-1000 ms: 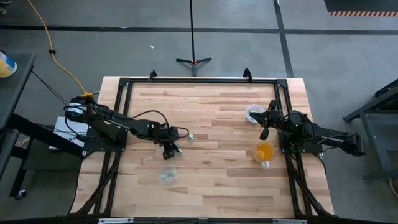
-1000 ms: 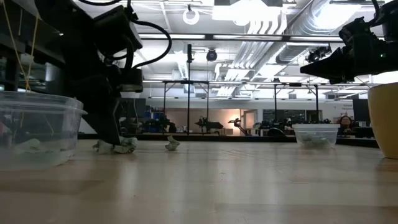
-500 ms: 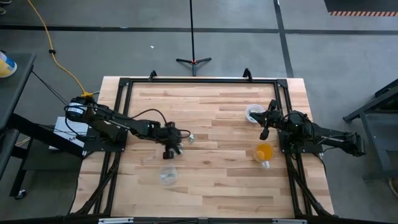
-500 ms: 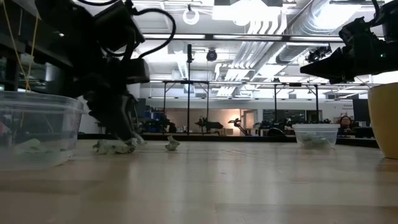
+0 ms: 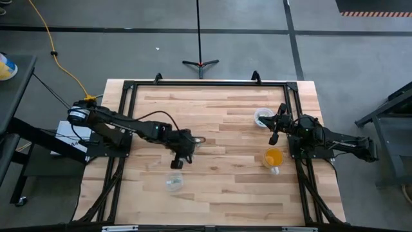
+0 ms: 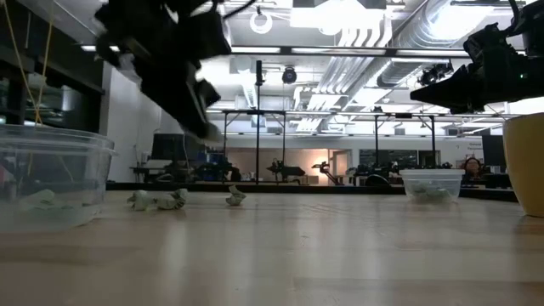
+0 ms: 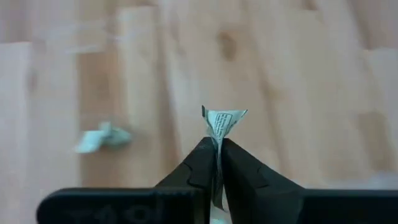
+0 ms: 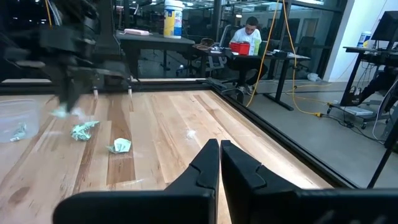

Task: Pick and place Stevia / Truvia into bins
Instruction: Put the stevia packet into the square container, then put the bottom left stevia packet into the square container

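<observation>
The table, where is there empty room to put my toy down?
The table is bare between the left cup and the orange cup, and along the far edge. It is crowded around the left pincer, where loose packets lie.

Bright ceiling lights (image 6: 340, 17) glare in the low view; the left arm (image 6: 170, 59) smears with motion blur; the table (image 6: 280, 255) is softly lit.
</observation>
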`<move>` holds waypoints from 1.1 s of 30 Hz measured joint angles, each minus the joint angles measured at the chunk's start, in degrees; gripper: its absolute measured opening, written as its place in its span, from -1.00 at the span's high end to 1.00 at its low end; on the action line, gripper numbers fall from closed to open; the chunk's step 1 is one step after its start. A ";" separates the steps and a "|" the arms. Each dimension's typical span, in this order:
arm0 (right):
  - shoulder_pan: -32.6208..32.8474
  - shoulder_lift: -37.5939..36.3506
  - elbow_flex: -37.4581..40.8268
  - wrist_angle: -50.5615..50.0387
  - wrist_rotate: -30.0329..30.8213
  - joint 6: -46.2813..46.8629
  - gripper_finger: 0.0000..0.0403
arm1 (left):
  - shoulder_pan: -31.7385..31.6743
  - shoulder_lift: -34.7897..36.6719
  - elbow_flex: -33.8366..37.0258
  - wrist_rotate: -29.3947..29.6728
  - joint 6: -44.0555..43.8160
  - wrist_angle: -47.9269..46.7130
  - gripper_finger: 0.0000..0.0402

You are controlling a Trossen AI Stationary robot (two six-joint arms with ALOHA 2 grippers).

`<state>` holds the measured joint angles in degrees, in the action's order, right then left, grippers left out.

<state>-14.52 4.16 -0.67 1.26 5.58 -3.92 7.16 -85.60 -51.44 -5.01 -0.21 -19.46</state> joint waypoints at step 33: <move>0.00 0.33 0.00 0.00 0.00 -2.23 0.96 | 9.58 -0.52 -5.10 19.30 -27.65 -25.88 0.32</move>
<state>-14.52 4.49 -0.67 1.26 5.58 -6.15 16.74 -86.13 -56.54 14.30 -27.86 -45.34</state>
